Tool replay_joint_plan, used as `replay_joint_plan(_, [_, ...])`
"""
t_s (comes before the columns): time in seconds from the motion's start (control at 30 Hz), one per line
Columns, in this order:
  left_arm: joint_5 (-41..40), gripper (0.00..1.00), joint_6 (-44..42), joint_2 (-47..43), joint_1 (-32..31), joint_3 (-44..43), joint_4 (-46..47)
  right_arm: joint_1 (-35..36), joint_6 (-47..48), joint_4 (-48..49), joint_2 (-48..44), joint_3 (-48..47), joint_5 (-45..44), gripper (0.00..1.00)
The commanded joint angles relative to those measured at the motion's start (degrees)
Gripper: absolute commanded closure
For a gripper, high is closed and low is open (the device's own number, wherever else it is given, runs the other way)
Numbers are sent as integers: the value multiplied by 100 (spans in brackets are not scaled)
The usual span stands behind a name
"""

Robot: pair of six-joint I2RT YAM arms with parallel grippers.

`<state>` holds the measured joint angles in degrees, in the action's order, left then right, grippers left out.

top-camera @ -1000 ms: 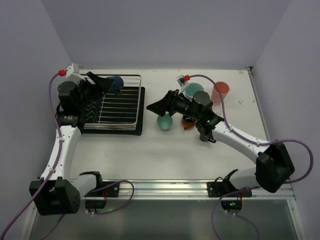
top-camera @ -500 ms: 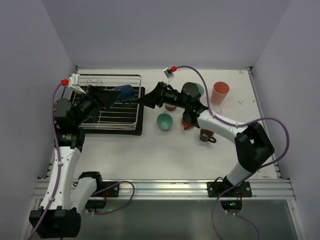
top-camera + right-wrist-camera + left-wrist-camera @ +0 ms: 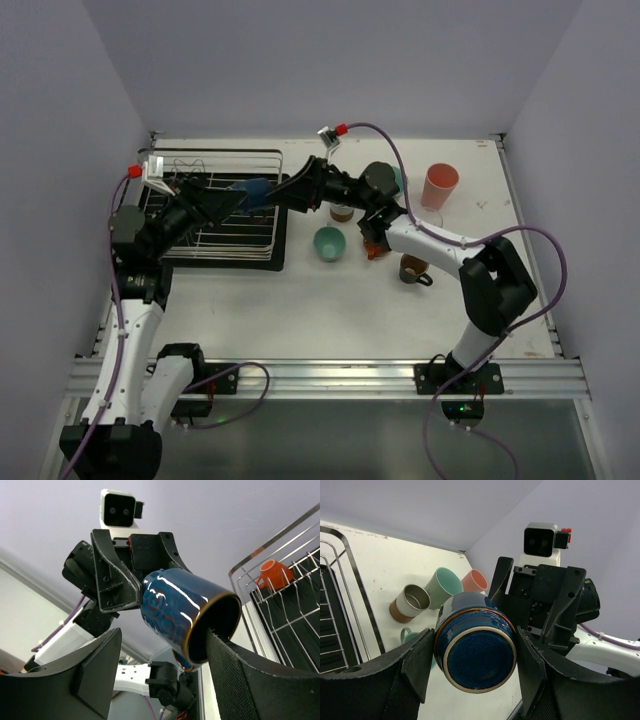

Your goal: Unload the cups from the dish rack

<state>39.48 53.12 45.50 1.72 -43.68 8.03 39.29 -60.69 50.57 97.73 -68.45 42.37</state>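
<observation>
My left gripper (image 3: 243, 196) is shut on a dark blue cup (image 3: 258, 187) and holds it tilted in the air over the right edge of the dish rack (image 3: 215, 232). In the left wrist view the cup's base (image 3: 476, 652) sits between my fingers. My right gripper (image 3: 283, 197) is open and faces the cup's mouth. In the right wrist view one fingertip (image 3: 216, 639) stands at the rim of the blue cup (image 3: 180, 611) and the other is well clear. A small orange cup (image 3: 271, 574) sits in the rack (image 3: 287, 605).
On the table right of the rack stand a teal cup (image 3: 329, 242), a metallic cup with a brown base (image 3: 342, 212), an orange cup (image 3: 376, 249), a brown mug (image 3: 412, 270), a pink tumbler (image 3: 440, 185) and another teal mug (image 3: 398, 178). Walls close in at the back and sides.
My left gripper carried the blue cup rightward from the rack's back to its right edge. My right gripper swung left from the table cups and now meets the cup's mouth.
</observation>
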Motion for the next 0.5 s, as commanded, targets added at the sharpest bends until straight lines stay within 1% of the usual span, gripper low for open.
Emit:
replay_joint_plan(0.0, [543, 100, 594, -93, -48, 17, 339, 44, -460, 743, 211, -353, 307, 32])
replay_joint_plan(0.03, [560, 100, 637, -85, -49, 52, 357, 61, -566, 849, 315, -389, 342, 33])
replay_joint_plan(0.07, [621, 100, 681, -85, -49, 79, 392, 70, -663, 1085, 360, -441, 377, 36])
replay_joint_plan(0.17, [771, 100, 971, -76, -84, 254, 838, 105, -1015, 1489, 509, -520, 483, 37])
replay_joint_plan(0.23, [824, 100, 1190, -85, -92, 386, 1041, 140, -1164, 1666, 554, -521, 483, 53])
replay_joint_plan(0.3, [833, 100, 1235, -111, -110, 413, 1104, 158, -1270, 1974, 580, -459, 439, 66])
replay_joint_plan(0.33, [833, 100, 1236, -128, -110, 448, 1104, 167, -1418, 2079, 589, -442, 413, 71])
replay_joint_plan(0.37, [841, 98, 1244, -146, -110, 457, 1104, 167, -1498, 2324, 589, -381, 395, 76])
replay_joint_plan(0.4, [842, 94, 1253, -172, -110, 474, 1095, 167, -1568, 2457, 589, -328, 360, 81])
replay_joint_plan(0.43, [850, 90, 1236, -181, -110, 483, 1086, 167, -1674, 2545, 572, -275, 299, 91])
replay_joint_plan(0.47, [842, 76, 1209, -190, -110, 475, 991, 167, -1692, 2607, 537, -153, 263, 95])
